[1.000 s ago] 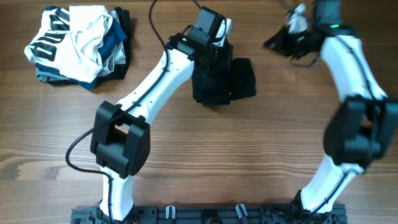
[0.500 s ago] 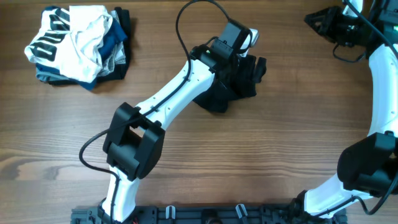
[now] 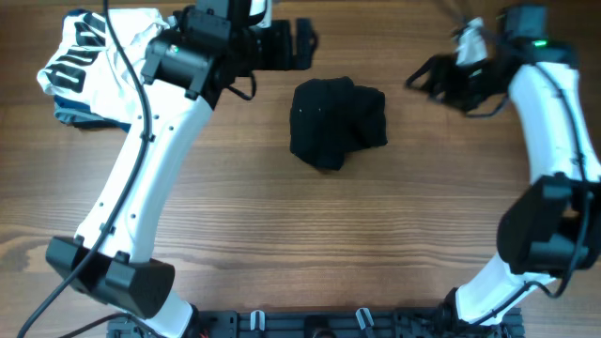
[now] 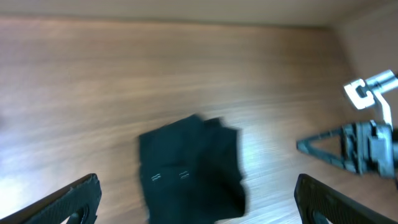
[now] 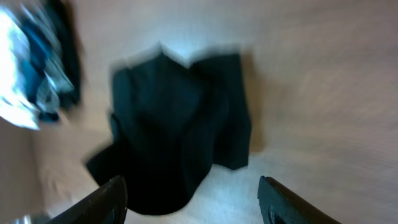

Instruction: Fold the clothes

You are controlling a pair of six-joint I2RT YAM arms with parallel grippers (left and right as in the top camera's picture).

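Note:
A black garment lies bunched in a rough fold on the wooden table, with neither gripper touching it. My left gripper hovers up and to its left, open and empty; the left wrist view shows the black garment below, between widely spread fingertips. To the garment's right, my right gripper is open and empty as well. The right wrist view is blurred, with the black garment ahead of the parted fingers. A pile of unfolded clothes sits at the far left.
The left arm's white links run diagonally over the left half of the table. The right arm runs along the right edge. The pile of clothes shows as a blur in the right wrist view.
My left gripper let go of the black garment, opened wide and swung away up and to the left. My right gripper opened and came back from the far right corner toward the garment.

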